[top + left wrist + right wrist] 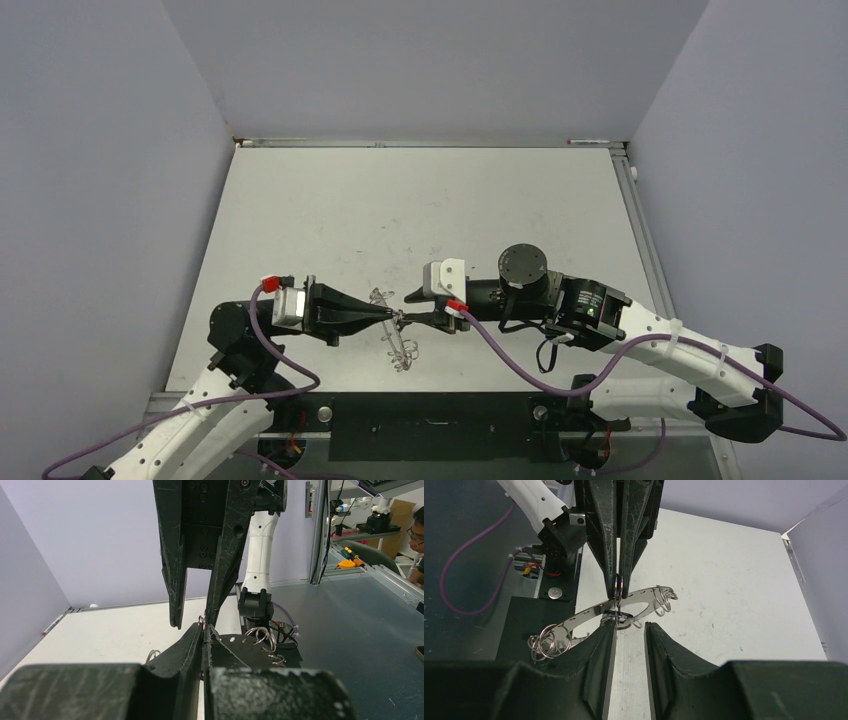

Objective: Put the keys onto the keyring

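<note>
The keyring [644,597] hung at the tips of the left gripper [619,582], whose jaws were pinched tight on one of the wire loops [549,640] at its rim; the right gripper [630,630] faced the left gripper tip to tip, jaws partly apart and empty. The keyring was a thin, flat grey band; more loops clustered along its outer edge

Flat grey keyring [642,597], wire loops on rim

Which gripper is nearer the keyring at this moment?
Left. The left gripper is shut on the rim of the keyring; the right gripper stands open just short of it, facing the left one.
</note>
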You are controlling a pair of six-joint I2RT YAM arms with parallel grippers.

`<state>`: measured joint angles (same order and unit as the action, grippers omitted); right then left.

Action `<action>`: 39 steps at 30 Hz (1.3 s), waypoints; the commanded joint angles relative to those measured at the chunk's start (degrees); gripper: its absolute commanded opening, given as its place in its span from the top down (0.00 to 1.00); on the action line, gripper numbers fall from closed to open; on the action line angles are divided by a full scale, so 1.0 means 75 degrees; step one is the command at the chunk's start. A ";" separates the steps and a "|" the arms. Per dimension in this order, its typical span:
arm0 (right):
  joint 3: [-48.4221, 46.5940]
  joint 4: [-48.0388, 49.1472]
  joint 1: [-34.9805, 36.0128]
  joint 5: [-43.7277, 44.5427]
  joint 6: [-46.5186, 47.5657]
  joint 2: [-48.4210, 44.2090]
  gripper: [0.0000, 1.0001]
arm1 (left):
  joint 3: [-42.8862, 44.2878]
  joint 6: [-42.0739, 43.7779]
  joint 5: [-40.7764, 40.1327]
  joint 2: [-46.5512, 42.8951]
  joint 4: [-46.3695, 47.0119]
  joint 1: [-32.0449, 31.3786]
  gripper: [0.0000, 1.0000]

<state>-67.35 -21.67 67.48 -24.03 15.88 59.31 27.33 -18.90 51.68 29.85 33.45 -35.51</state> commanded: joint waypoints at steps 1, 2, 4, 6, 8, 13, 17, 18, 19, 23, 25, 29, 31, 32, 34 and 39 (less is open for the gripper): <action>-0.0129 0.0400 -0.0054 -0.0273 0.0051 -0.0033 0.72 | 0.0012 -0.0117 0.0045 -0.0054 0.0508 0.0067 1.00; -0.0145 0.0399 -0.0055 -0.0290 0.0051 -0.0033 0.72 | 0.0012 -0.0117 0.0041 -0.0045 0.0508 0.0070 1.00; -0.0141 0.0421 -0.0051 -0.0320 0.0062 -0.0043 0.75 | 0.0023 -0.0125 0.0044 -0.0045 0.0508 0.0082 1.00; -0.0100 0.0469 -0.0045 -0.0328 0.0065 -0.0053 0.77 | 0.0024 -0.0140 0.0035 -0.0030 0.0520 0.0082 1.00; -0.0068 0.0507 -0.0047 -0.0340 0.0063 -0.0056 0.79 | 0.0013 -0.0152 0.0019 -0.0030 0.0531 0.0082 1.00; -0.0032 0.0562 -0.0057 -0.0364 0.0074 0.0013 0.85 | 0.0012 -0.0185 0.0031 0.0003 0.0561 0.0082 1.00; 0.0015 0.0674 -0.0070 -0.0385 0.0082 -0.0006 0.86 | 0.0012 -0.0188 0.0004 0.0017 0.0579 0.0082 1.00; 0.0020 0.0692 -0.0079 -0.0392 0.0072 -0.0019 0.87 | 0.0012 -0.0188 -0.0014 0.0001 0.0579 0.0091 1.00; 0.0033 0.0696 -0.0080 -0.0420 0.0067 -0.0021 0.87 | 0.0012 -0.0189 -0.0031 0.0003 0.0579 0.0093 1.00; 0.0064 0.0676 -0.0083 -0.0460 0.0063 0.0011 0.93 | 0.0012 -0.0199 -0.0065 -0.0013 0.0589 0.0139 1.00; 0.0107 0.0702 -0.0080 -0.0470 0.0064 0.0015 0.95 | 0.0012 -0.0211 -0.0111 -0.0020 0.0596 0.0152 1.00; 0.0228 0.0777 -0.0098 -0.0466 0.0023 -0.0008 0.95 | -0.0006 -0.0280 -0.0277 -0.0064 0.0630 0.0197 1.00; 0.0278 0.0789 -0.0092 -0.0482 0.0005 -0.0020 0.95 | -0.0037 -0.0369 -0.0347 -0.0065 0.0765 0.0227 1.00; 0.0294 0.0794 -0.0093 -0.0476 -0.0002 -0.0021 0.95 | -0.0055 -0.0427 -0.0398 -0.0067 0.0838 0.0240 1.00; 0.0354 0.0804 -0.0092 -0.0492 -0.0030 -0.0004 0.95 | -0.0095 -0.0580 -0.0450 -0.0055 0.1025 0.0267 1.00; 0.0414 0.0885 -0.0094 -0.0558 -0.0108 0.0066 0.95 | -0.0140 -0.0735 -0.0504 -0.0019 0.1247 0.0348 1.00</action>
<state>-64.62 -17.67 67.09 -26.44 15.81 59.51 25.61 -22.52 50.35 29.87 36.67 -33.65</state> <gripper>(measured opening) 0.058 0.006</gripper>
